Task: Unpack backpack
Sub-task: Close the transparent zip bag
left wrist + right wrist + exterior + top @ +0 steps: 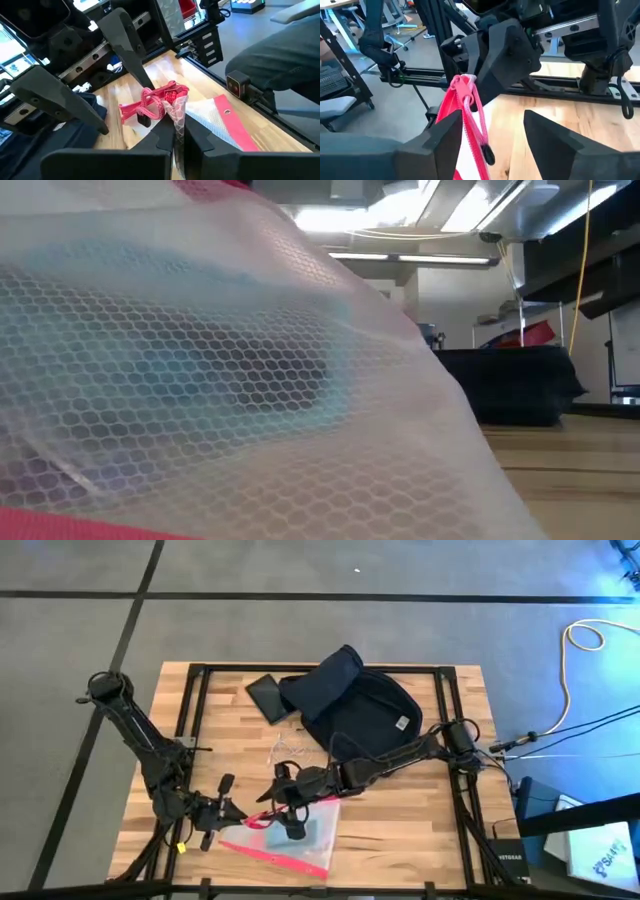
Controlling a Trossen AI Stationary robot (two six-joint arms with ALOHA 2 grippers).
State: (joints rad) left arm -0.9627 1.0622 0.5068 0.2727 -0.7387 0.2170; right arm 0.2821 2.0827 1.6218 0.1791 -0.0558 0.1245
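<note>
The wooden desk (400, 810) stands on a grey floor, and the dark backpack (355, 710) lies near its far edge with a small black case (268, 696) touching its left side. By the near edge lies a clear pouch (300, 835) with red edges. The left pincer (172, 132) is pinched tight on the pouch's red corner, while the right pincer (492, 132) hangs low with its fingers spread around the red zip edge.

Left gripper (243, 819) fingers pinched together, right gripper (287, 829) fingers spread, both low.
</note>
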